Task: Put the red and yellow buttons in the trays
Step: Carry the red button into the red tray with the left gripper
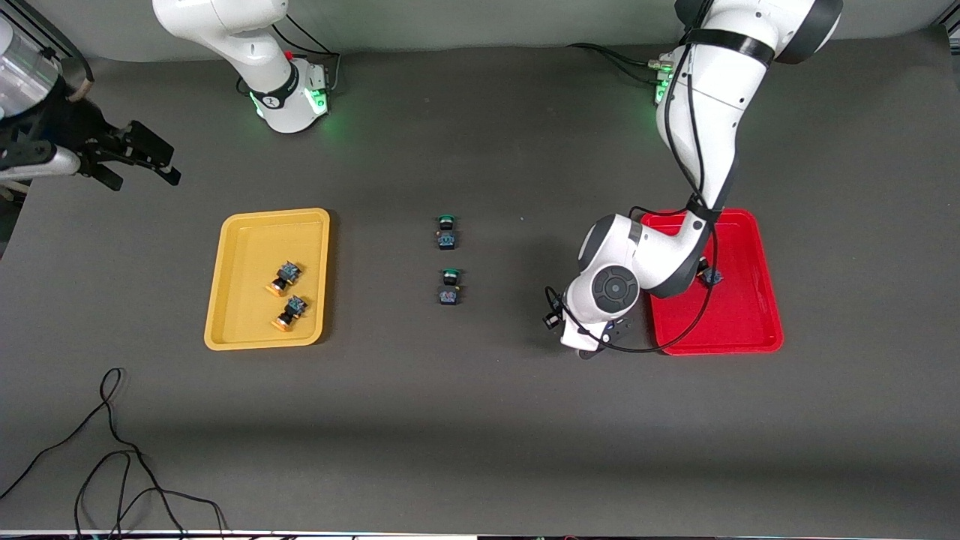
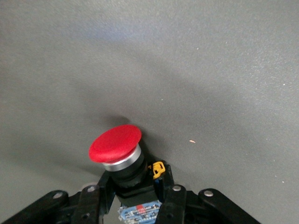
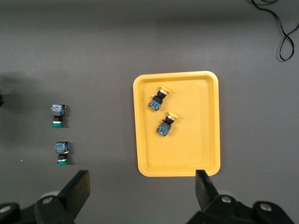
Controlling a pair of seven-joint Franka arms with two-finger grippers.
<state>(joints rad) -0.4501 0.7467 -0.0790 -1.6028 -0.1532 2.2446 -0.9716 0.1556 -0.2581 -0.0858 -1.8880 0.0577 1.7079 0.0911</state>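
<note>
Right gripper (image 1: 139, 157) waited with fingers spread wide, up at the right arm's end, the yellow tray (image 1: 225, 300) at its 5 o'clock holding both yellow buttons (image 1: 285, 276), dark bodies, orange-yellow caps. Two green buttons (image 1: 447, 232) lay mid-table. Left gripper (image 2: 135, 200) pinched a red button (image 2: 117, 144), glossy cap, silver collar, beside the red tray (image 1: 742, 315); another button (image 1: 710, 277) lay inside, cap unseen.

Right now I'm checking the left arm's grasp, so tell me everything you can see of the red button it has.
The red button has a glossy domed red cap on a silvery collar, over a dark blocky body with a small yellow tab and a blue-and-red label. It tilts, cap leaning away from the wrist. The left gripper is shut on its body, the black fingers pressing both sides. Beneath it is bare grey table, not tray. In the front view the arm hides it.
</note>
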